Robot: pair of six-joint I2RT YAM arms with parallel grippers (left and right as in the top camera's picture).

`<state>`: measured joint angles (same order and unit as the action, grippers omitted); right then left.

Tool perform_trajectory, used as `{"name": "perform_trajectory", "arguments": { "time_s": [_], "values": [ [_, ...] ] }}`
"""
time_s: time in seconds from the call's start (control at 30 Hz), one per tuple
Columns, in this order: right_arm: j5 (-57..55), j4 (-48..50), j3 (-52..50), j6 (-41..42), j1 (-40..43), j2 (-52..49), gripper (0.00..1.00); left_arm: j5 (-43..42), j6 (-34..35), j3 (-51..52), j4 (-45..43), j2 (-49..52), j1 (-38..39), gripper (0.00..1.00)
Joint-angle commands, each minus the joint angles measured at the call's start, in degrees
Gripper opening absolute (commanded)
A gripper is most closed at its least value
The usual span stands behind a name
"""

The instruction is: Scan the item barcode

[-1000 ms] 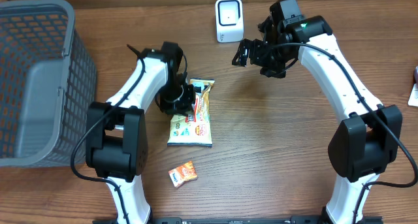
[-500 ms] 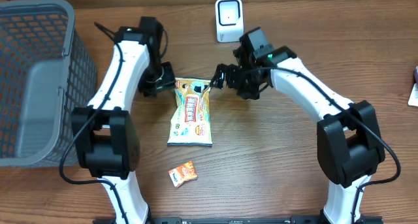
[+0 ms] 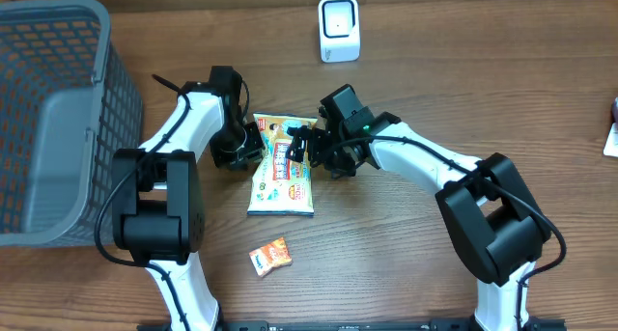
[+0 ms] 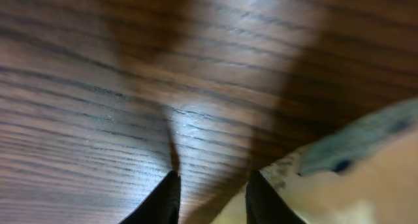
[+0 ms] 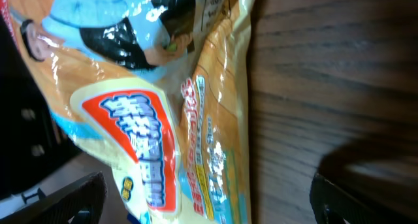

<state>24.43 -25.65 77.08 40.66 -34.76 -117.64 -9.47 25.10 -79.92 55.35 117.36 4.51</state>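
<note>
Since the earlier overhead view the right fingers (image 3: 298, 144) have swung in from beside the top corner of the snack packet (image 3: 282, 177) and now sit over its upper half, while the left fingers (image 3: 248, 150) have dropped down to its left edge; the packet itself has not shifted on the table (image 3: 406, 244)

We see the packet lying flat between the two sets of fingers, its long side running away from the arms. Its wrapper (image 5: 209, 139) is glossy yellow-orange, with a red-edged label carrying pale blue and white lettering, a light blue panel with a dark cartoon figure at one end, and glare across the film. No barcode shows on the side facing up

The right fingers (image 5: 65, 198) are spread wide, one tip on either side of the packet, and are not pressed onto it. The left fingers (image 4: 162, 199) stand a little apart with bare wood and a bit of the packet between them, grasping nothing; the packet's pale edge (image 4: 353, 152) reaches past one tip into the gap

Beyond the right fingers, well apart, stands the white scanner (image 3: 339, 29). A grey basket (image 3: 58, 128) sits far out past the left fingers, and a small orange packet (image 3: 270, 257) lies nearer the arm bases, apart from both sets of fingers
</note>
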Motion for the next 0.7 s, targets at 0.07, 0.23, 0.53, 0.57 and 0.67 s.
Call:
{"name": "perform_trajectory", "arguments": {
  "time_s": [0.07,0.23,0.53,0.57,0.67],
  "values": [
    [3.0,3.3,-0.5,2.9,-1.0,-6.3,1.0,1.4,5.1,3.0,-1.4,0.1,0.8,0.18],
    [3.9,3.9,-0.5,2.9,-1.4,-7.9,0.92,4.2,9.4,4.1,-1.8,0.2,0.8,0.17],
    [1.4,4.8,-0.6,7.1,-3.8,-11.8,0.69,6.1,11.8,4.9,-2.0,0.2,0.8,0.16],
    [1.4,4.9,-0.6,7.4,-3.8,-12.1,0.62,6.1,11.8,4.9,-2.0,0.2,0.8,0.16],
    [2.2,5.8,-0.6,7.4,-3.7,-12.3,0.33,6.1,11.8,4.9,-1.9,0.2,0.8,0.16]
  ]
}}
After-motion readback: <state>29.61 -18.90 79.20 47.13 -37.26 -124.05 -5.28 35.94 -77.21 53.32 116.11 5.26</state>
